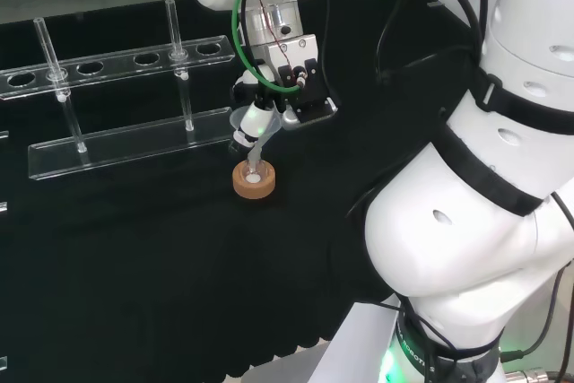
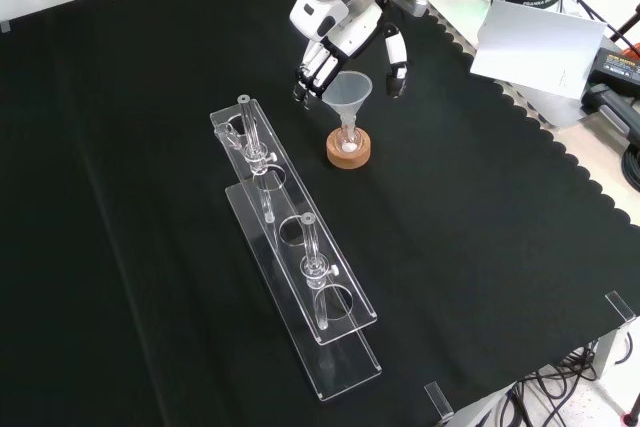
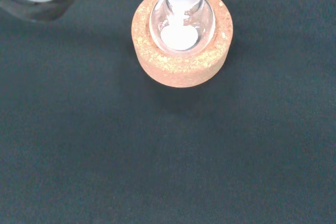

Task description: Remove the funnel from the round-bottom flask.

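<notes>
Funnel (image 2: 349, 93) sits with its stem down the neck of the round-bottom flask (image 2: 348, 140), and the flask rests in a cork ring (image 2: 348, 152) on the black-clothed worktop (image 2: 480, 247), to the right of the far end of a clear rack (image 2: 290, 247) in the front view. The hand (image 2: 340, 42) hangs above and behind the funnel's cone, with its fingers (image 2: 312, 72) spread and relaxed to one side of the rim and the thumb (image 2: 397, 62) to the other, grasping nothing; no contact with the cone can be made out. The step in hand looks like closing on the funnel's rim. To do it well, the fingers should meet the cone evenly from both sides, so that it is not pushed sideways against the flask's neck. The lift should then follow the line of the neck until the stem comes free, since a slanted pull could tip the flask out of its ring. In the wrist view the flask's bulb (image 3: 181, 22) holds a little white material, which a tipped flask might spill.
</notes>
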Action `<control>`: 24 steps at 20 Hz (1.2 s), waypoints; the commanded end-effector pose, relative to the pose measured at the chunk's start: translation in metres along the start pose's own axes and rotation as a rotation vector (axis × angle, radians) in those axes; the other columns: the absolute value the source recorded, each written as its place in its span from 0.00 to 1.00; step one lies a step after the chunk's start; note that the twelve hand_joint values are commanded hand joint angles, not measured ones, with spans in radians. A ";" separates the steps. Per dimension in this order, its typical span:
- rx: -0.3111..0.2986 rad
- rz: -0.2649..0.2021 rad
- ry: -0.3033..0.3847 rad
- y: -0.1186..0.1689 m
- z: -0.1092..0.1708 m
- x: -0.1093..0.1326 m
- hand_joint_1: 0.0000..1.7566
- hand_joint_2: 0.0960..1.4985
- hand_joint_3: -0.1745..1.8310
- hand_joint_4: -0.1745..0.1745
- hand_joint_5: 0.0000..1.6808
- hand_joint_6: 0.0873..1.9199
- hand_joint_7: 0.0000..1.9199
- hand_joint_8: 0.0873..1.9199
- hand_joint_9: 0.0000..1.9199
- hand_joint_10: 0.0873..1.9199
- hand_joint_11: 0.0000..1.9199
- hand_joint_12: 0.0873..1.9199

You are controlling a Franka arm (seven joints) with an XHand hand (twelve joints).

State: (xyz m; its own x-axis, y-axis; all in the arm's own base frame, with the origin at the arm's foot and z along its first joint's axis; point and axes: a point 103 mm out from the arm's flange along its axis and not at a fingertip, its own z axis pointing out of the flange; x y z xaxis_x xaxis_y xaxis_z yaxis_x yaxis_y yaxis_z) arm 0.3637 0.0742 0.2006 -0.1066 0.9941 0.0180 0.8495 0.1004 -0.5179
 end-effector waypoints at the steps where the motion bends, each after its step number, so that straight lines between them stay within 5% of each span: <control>1: 0.009 0.002 -0.007 0.005 0.003 -0.001 0.44 0.32 0.31 0.33 0.01 0.00 0.00 0.23 0.09 0.44 0.25 0.73; 17: 0.023 0.001 -0.019 0.022 0.022 -0.005 0.46 0.30 0.37 0.29 0.08 0.00 0.02 0.35 0.20 0.35 0.27 0.72; 24: -0.112 0.050 -0.062 0.018 0.016 -0.003 0.42 0.40 0.36 0.29 0.21 0.00 0.16 0.34 0.35 0.27 0.31 0.67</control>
State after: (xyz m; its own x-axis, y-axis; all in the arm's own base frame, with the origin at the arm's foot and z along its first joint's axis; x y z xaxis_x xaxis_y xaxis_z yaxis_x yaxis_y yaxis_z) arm 0.3693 0.0716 0.1702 -0.1103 0.9939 -0.0037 0.8476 0.0921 -0.5226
